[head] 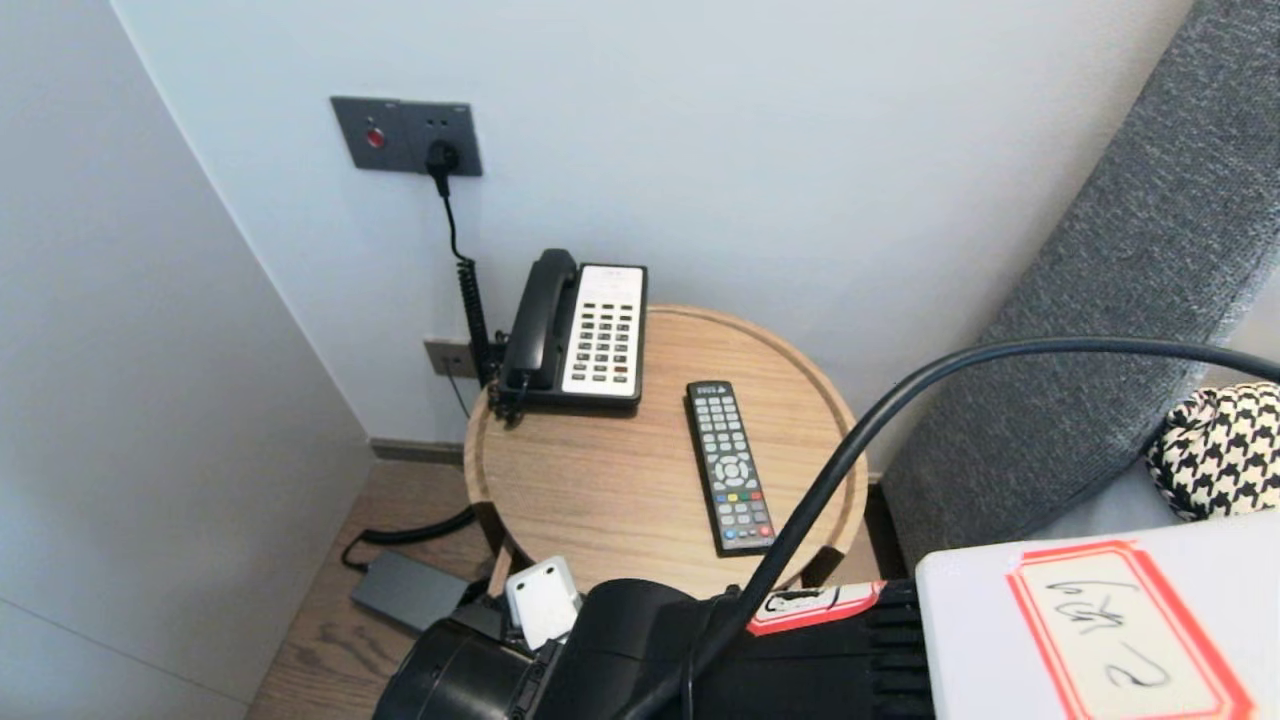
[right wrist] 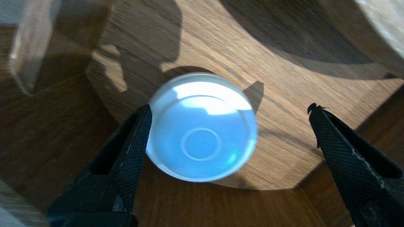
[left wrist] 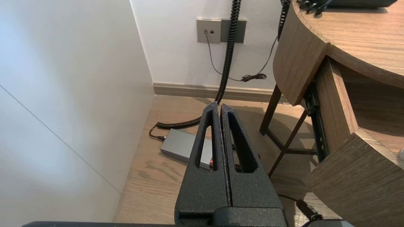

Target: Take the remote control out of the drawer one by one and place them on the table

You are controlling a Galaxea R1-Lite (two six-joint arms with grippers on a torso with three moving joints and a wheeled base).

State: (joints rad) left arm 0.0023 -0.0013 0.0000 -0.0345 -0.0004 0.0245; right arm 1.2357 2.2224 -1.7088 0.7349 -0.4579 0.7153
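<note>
Scanning the head view, I see a telephone (head: 580, 330) and remote control (head: 730, 465) on the worktop (head: 600, 480); left wrist, my left tool (left wrist: 220, 105) pinched together above the floor (left wrist: 151, 176); right wrist, my right tool (right wrist: 229, 108) spread wide over a white dish (right wrist: 202, 132) in an open wooden drawer (right wrist: 284, 78), nothing gripped yet.

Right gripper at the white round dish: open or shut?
Open: the right gripper has its fingers wide apart, one by the rim of the white round dish, the other well clear.
</note>
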